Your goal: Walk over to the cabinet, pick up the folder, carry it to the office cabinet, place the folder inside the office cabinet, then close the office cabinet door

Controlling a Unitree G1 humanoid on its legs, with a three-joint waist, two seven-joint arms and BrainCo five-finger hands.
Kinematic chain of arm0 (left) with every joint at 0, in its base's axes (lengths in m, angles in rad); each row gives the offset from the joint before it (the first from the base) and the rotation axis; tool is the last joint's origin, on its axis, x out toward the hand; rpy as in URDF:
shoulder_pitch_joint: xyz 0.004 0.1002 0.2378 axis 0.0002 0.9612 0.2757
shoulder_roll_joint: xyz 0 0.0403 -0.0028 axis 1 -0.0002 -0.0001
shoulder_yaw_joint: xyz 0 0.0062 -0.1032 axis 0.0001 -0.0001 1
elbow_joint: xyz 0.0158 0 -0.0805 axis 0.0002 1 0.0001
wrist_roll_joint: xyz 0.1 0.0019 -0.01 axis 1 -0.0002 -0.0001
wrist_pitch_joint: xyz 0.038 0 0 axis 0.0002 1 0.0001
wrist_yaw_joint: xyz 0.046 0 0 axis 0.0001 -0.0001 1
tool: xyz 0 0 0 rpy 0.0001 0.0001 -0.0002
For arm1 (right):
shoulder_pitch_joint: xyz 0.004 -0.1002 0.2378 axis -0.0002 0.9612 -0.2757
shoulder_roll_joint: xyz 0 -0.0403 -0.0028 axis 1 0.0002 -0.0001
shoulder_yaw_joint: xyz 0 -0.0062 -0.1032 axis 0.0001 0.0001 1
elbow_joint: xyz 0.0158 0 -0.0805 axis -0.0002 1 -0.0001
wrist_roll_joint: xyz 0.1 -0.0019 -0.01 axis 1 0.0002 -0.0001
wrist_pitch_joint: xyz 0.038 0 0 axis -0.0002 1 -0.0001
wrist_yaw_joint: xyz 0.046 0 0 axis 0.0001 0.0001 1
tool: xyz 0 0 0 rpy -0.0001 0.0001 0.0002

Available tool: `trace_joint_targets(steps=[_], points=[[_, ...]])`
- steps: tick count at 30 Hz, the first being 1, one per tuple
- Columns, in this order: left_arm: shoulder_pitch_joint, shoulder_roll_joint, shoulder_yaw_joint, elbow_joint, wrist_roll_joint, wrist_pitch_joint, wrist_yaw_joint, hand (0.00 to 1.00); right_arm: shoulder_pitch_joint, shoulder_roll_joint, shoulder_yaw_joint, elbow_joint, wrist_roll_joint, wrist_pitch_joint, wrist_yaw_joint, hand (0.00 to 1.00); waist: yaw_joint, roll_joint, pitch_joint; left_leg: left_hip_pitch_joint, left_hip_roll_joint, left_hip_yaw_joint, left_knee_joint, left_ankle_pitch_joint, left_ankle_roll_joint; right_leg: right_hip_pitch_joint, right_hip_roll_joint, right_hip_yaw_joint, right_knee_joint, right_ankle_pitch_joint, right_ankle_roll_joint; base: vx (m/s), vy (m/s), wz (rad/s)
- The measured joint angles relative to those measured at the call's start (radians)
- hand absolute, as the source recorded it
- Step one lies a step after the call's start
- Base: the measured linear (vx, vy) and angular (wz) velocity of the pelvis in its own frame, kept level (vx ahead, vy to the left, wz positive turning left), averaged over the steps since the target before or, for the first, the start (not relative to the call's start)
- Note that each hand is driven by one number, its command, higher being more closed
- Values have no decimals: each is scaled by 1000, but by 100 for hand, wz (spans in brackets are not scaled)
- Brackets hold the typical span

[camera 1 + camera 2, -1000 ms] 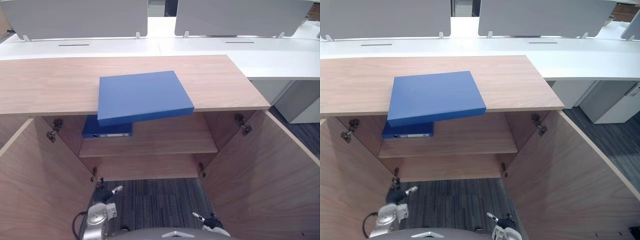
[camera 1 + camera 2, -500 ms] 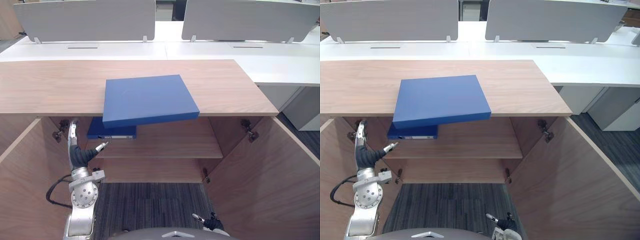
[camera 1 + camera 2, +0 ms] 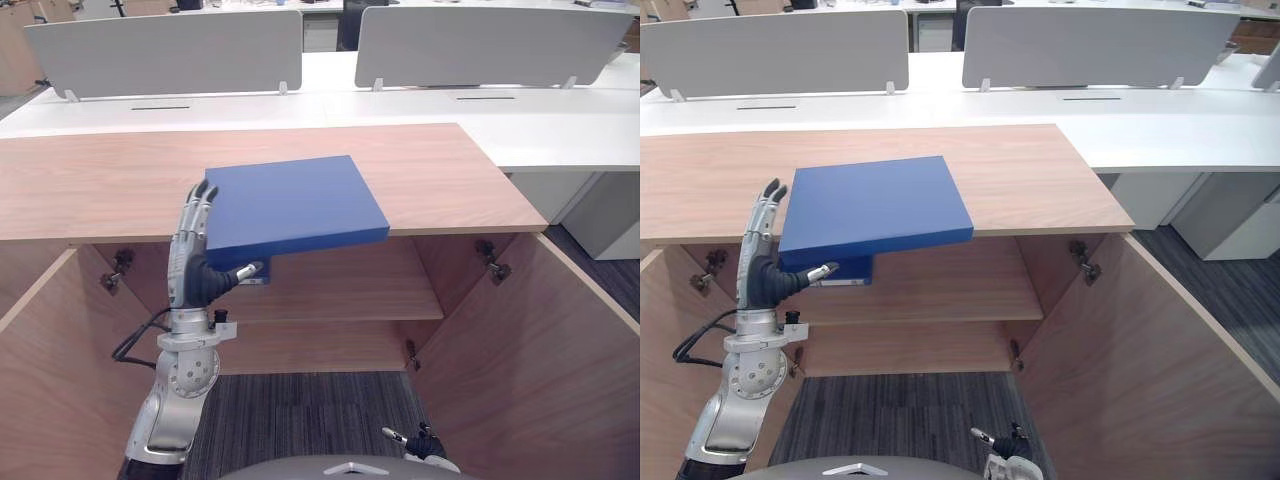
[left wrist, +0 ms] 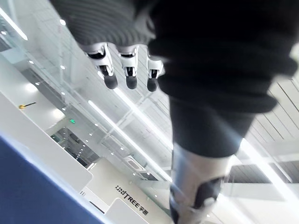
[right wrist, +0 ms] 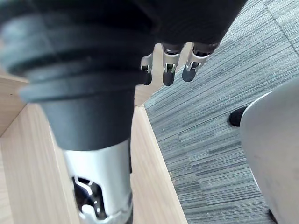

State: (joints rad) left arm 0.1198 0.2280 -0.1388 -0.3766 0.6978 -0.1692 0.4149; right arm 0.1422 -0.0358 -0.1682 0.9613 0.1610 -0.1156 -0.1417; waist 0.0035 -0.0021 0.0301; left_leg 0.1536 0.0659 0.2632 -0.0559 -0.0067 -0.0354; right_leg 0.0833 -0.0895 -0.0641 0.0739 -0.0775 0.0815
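Note:
A flat blue folder (image 3: 290,200) lies on the wooden cabinet top (image 3: 100,180), its front edge hanging over the open cabinet. My left hand (image 3: 195,270) is raised beside the folder's left edge, open, with straight fingers pointing up and the thumb reaching under the overhanging front-left corner. The left wrist view has its fingers (image 4: 126,77) straight, with the blue folder (image 4: 28,186) close by. A second blue folder (image 3: 845,270) lies on the inner shelf (image 3: 340,290), mostly hidden. My right hand (image 3: 415,440) hangs low near the carpet, its fingers (image 5: 166,70) relaxed and holding nothing.
Both cabinet doors stand open toward me: the left door (image 3: 50,380) and the right door (image 3: 530,360). Behind the cabinet are white desks (image 3: 560,120) with grey divider panels (image 3: 170,50). Grey carpet (image 3: 300,410) lies between the doors.
My left arm has risen from down by the carpet to the folder's left edge, thumb now under its corner. The view has shifted slightly. The folder has not moved.

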Motion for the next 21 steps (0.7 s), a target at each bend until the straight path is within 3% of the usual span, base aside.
trace_joint_targets(steps=[11,21], points=[[-111,158,-28,157,249,61,-4,0,-11,-16,8,1,0,11,2,0,-27,9,-12,3,-11,3,-22,9,7,21,1,1,-77,44,-8,-7,-3,-3],[-186,205,-60,242,317,94,-13,0,-29,-18,8,8,0,12,9,0,-47,8,-11,1,-12,7,-23,9,7,24,1,9,-113,67,-9,-23,-18,-4]])
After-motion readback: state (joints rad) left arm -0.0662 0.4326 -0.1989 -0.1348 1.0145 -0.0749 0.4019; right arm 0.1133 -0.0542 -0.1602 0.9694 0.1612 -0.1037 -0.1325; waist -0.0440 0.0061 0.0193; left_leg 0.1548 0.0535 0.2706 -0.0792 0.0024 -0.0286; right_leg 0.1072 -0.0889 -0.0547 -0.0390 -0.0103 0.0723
